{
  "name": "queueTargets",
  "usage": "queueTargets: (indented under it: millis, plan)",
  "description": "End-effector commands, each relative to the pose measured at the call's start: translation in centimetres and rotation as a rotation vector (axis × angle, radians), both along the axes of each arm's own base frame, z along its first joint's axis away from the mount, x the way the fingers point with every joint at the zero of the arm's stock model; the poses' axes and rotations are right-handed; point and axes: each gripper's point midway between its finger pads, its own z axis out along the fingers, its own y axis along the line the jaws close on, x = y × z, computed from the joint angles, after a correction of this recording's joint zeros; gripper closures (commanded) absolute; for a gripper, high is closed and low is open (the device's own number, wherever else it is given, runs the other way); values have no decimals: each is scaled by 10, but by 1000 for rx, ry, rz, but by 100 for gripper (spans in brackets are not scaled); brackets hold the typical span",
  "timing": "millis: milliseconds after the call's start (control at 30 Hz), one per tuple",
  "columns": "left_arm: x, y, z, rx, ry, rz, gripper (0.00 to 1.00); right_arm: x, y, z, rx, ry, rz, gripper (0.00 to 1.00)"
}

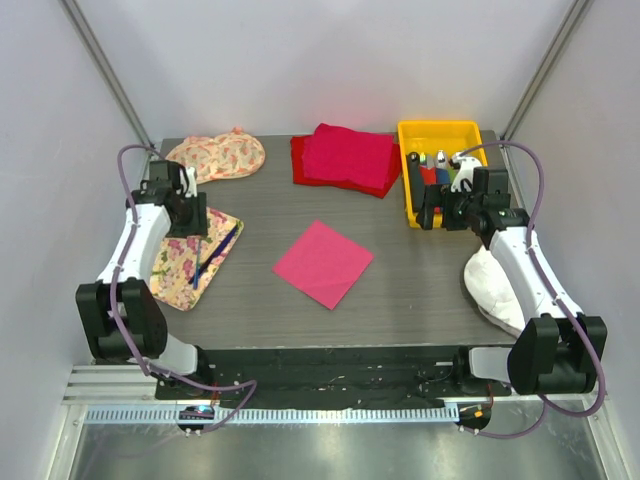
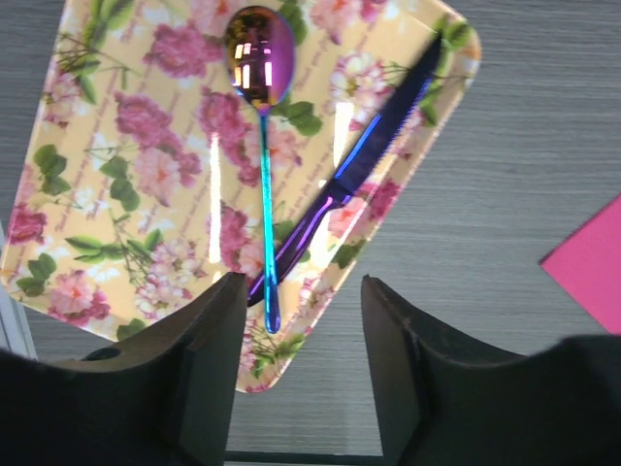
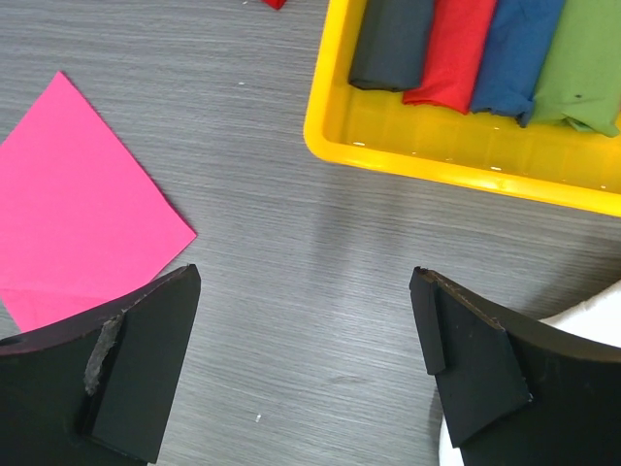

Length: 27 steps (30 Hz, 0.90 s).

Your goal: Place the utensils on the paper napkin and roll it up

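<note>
**Top external view: cutlery on the floral tray, napkin flat at mid-frame**

The paper napkin (image 1: 323, 263) lies flat on the desk (image 1: 420, 290) in the centre of the frame, turned so that its corners point up, down, left and right. Well to its left sits a floral tray (image 1: 178, 272), and both utensils rest on it: a spoon (image 2: 264, 194) and a knife (image 2: 374, 146), iridescent blue-purple. In the left wrist view the spoon's bowl points to the top of the frame and the knife runs slantwise toward the upper right. The two cross near their handle ends.

The left fingers (image 2: 209, 369) stand apart over the tray's lower edge, and the spoon's handle tip shows in the gap between them. They grip nothing.

The right fingers (image 3: 146, 359) are spread wide over bare desk and hold nothing. One corner of the napkin is at the left of that wrist view, and a yellow bin (image 3: 330, 126) is at the upper right. The bin holds rolled cloths (image 3: 456, 49) side by side: dark, red, blue and green.

At the top of the overhead frame lie a red cloth pile (image 1: 345, 158) and, further left, a floral cloth (image 1: 215, 155). A white object (image 1: 492, 285) sits at the right edge, partly under the right arm.
</note>
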Motion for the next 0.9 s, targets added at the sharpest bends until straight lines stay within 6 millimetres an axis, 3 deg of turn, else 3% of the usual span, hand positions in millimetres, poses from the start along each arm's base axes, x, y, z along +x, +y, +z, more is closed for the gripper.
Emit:
queueTargets:
  millis: [0, 233, 400, 600, 867]
  plan:
    - [7, 23, -14, 42, 18, 37, 51, 2, 12, 5, 1, -38, 41, 0]
    - [8, 27, -47, 53, 82, 48, 59, 6, 28, 6, -7, -44, 70, 0]
    - [8, 28, -65, 49, 125, 63, 65, 6, 54, 3, -37, -34, 134, 0]
    - [12, 31, -68, 58, 121, 69, 66, 3, 75, -1, -29, -18, 192, 0]
    - [19, 36, -78, 71, 136, 75, 66, 1, 81, -4, -30, -8, 207, 0]
